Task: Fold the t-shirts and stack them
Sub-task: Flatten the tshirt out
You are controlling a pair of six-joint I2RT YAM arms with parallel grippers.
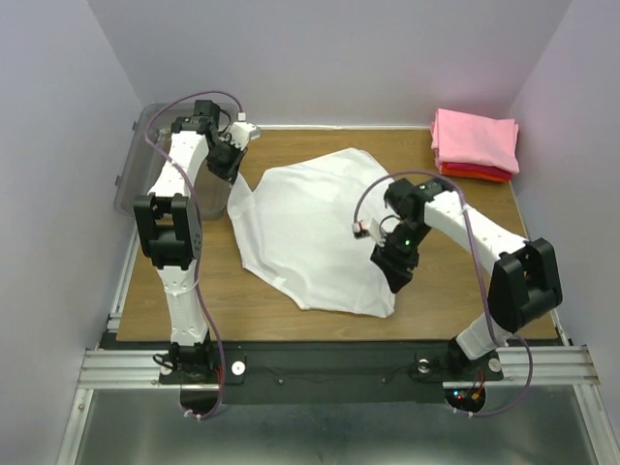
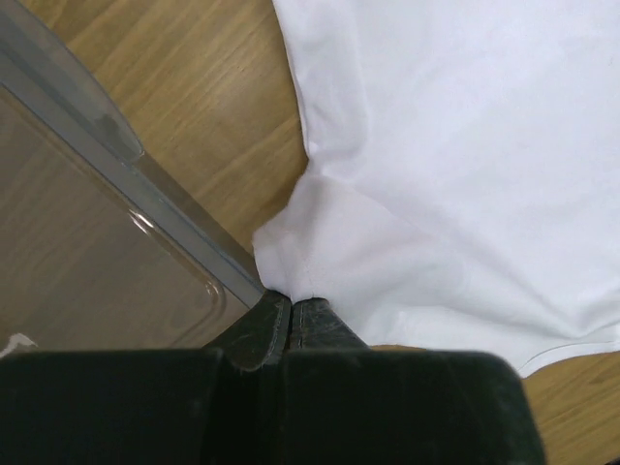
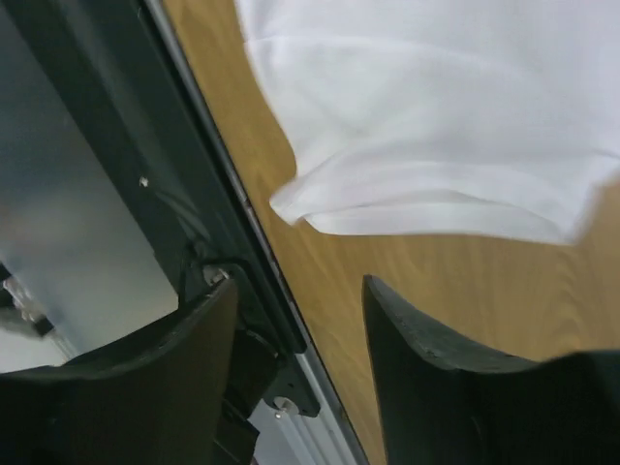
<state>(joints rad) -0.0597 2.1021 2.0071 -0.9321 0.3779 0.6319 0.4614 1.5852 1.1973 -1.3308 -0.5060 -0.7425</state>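
A clear grey plastic bin (image 1: 131, 184) stands at the wooden desk's (image 1: 455, 291) far-left corner. The left jaws, pressed together, pinch a sleeve edge of the smooth white cloth t-shirt (image 1: 310, 228) spread mid-desk, while the right jaws stand spread and hold nothing, just beside its near-right hem. A folded pink t-shirt (image 1: 475, 139) lies on a red t-shirt (image 1: 475, 173) at the far-right corner.

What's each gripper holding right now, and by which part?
The left gripper is shut on the white shirt, pinching the edge of a sleeve-like flap. The right gripper is open and holds nothing.
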